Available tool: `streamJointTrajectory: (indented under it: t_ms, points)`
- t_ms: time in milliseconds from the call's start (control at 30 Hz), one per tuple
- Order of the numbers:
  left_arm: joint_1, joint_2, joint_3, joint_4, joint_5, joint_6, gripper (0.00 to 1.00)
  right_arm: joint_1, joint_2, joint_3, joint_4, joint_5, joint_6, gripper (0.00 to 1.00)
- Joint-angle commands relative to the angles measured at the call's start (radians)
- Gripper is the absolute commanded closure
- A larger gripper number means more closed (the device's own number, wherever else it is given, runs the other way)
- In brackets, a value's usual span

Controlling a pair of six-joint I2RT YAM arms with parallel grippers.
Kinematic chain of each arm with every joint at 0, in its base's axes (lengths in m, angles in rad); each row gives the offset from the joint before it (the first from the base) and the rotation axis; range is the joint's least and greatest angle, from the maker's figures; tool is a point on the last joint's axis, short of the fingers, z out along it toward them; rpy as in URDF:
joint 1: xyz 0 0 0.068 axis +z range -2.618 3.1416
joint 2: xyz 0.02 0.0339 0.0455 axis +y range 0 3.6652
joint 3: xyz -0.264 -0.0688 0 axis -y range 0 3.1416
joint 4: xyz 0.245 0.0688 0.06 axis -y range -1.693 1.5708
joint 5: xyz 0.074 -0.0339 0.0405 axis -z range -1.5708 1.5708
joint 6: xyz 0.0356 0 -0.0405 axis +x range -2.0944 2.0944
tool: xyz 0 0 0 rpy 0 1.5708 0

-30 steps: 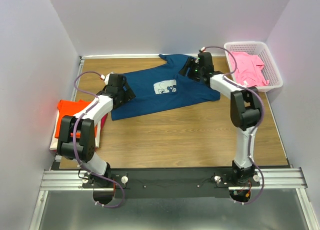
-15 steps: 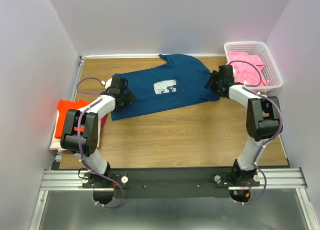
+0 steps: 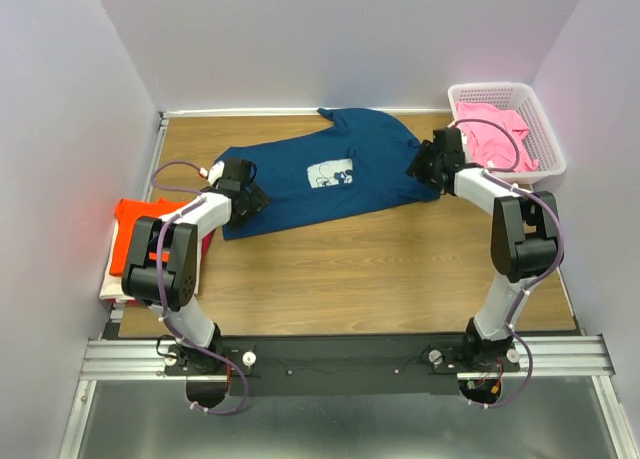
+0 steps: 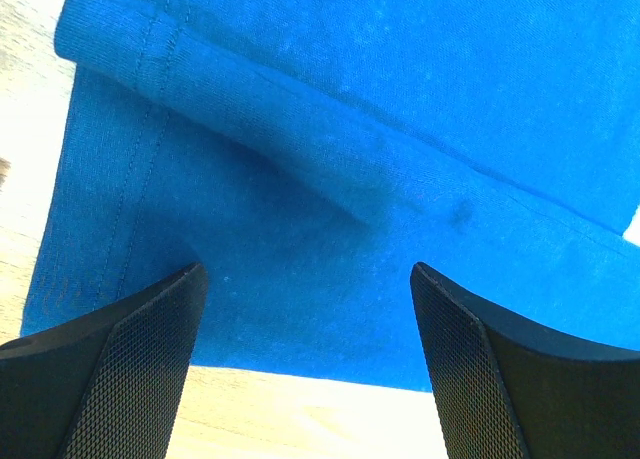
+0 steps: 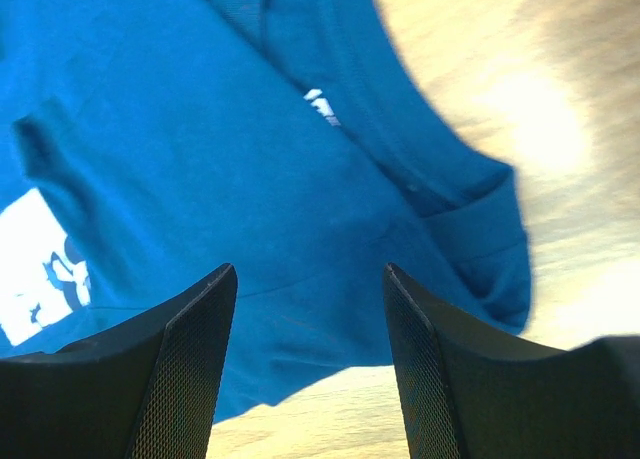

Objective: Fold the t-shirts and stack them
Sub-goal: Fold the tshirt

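"Top external view: where was the navy t-shirt?"
"Spread out on the wooden table, with the left gripper at its hem end and the right gripper at its collar end."
"Left wrist view?"
"Fingers wide apart over the blue hem, pinching nothing."
"Right wrist view?"
"Fingers also spread, over the collar; nothing held."

The navy t-shirt is cut off by the picture's edges ahead of and to the right of the left gripper. Around the right gripper the cloth is blurred. The white print to its left is cropped and cannot be read.
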Motion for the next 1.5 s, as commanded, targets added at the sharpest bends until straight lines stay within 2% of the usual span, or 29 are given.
streamJointTrajectory:
  t_ms: [0,367,533,967,1200,1300,1433,1467]
  points:
    - [-0.001,0.011,0.003,0.006,-0.057,-0.039,0.11,0.034,0.031,0.050,-0.003,-0.004,-0.008,0.33]
    - [-0.001,0.009,-0.006,0.014,-0.157,-0.099,0.13,0.042,0.150,0.073,-0.003,-0.001,0.040,0.33]
    - [-0.010,0.014,-0.060,0.000,-0.153,-0.132,0.15,0.042,0.117,0.001,-0.006,0.036,0.094,0.32]
    - [-0.043,-0.140,-0.198,-0.028,-0.177,-0.141,0.15,-0.009,-0.049,-0.275,-0.023,0.042,0.198,0.30]
    - [-0.081,-0.238,-0.288,-0.029,-0.179,-0.163,0.15,-0.025,-0.348,-0.527,-0.076,0.093,0.273,0.29]
    - [-0.101,-0.281,-0.334,-0.035,-0.177,-0.174,0.15,-0.024,-0.567,-0.661,-0.145,0.090,0.317,0.29]
    - [-0.132,-0.351,-0.386,-0.045,-0.173,-0.200,0.15,-0.027,-0.751,-0.749,-0.272,0.102,0.385,0.28]
    - [-0.145,-0.383,-0.397,-0.052,-0.168,-0.206,0.15,-0.027,-0.847,-0.775,-0.304,0.103,0.396,0.28]
